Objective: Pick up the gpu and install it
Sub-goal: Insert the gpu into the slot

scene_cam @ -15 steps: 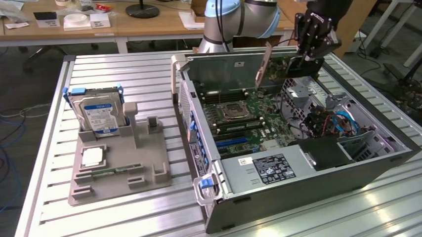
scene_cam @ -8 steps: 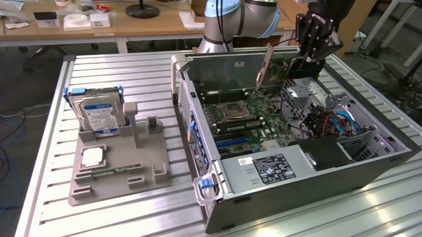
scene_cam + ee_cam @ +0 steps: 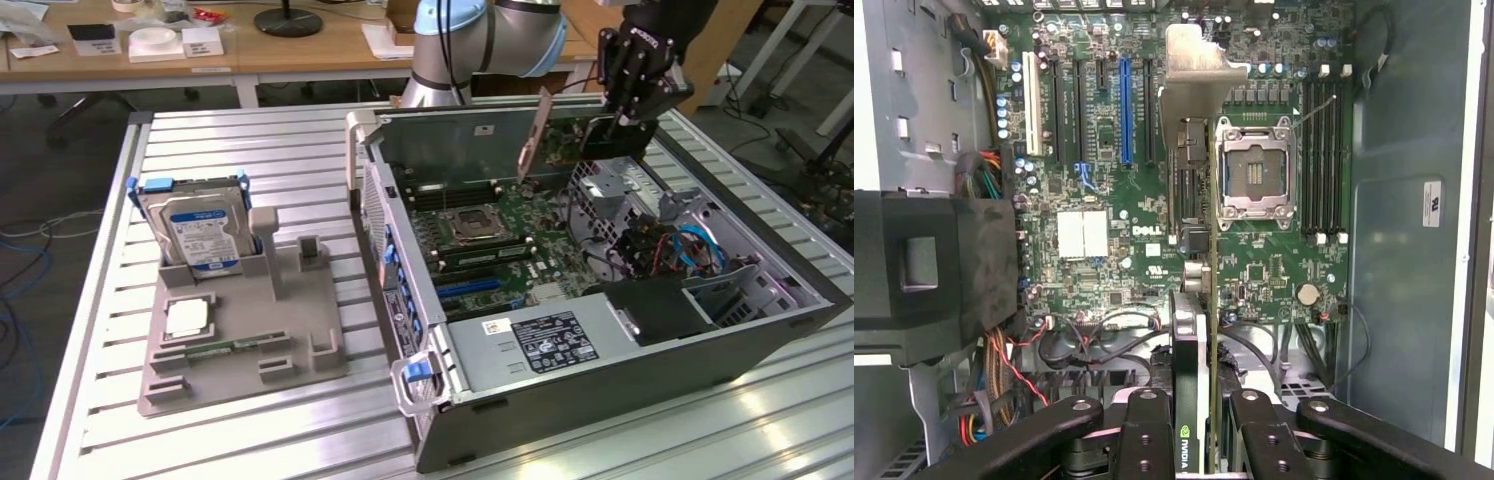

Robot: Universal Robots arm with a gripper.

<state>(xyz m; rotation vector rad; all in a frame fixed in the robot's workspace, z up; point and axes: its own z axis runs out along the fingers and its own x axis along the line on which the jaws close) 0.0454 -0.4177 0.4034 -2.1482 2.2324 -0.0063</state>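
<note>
While the arm hangs over the open computer case (image 3: 627,390), its pincer (image 3: 622,124) is clamped on the gpu (image 3: 566,146), one finger pressed to each face of the card. The card is held clear of the table (image 3: 240,140), up in the air over the far end of the case, with its silver bracket (image 3: 534,132) pointing toward the exterior view's left. From the wrist view the gpu (image 3: 1192,300) shows edge-on, with the pincer (image 3: 1194,445) gripping it. It runs across the motherboard (image 3: 1104,180) between the blue slot (image 3: 1125,108) and the empty processor socket (image 3: 1254,175), and its bracket (image 3: 1199,75) is at the far tip. Well apart, toward the exterior view's left, a hard drive (image 3: 200,232) stands upright in a grey holder tray (image 3: 307,310), with a narrow memory stick (image 3: 220,347) lying nearer the front.
</note>
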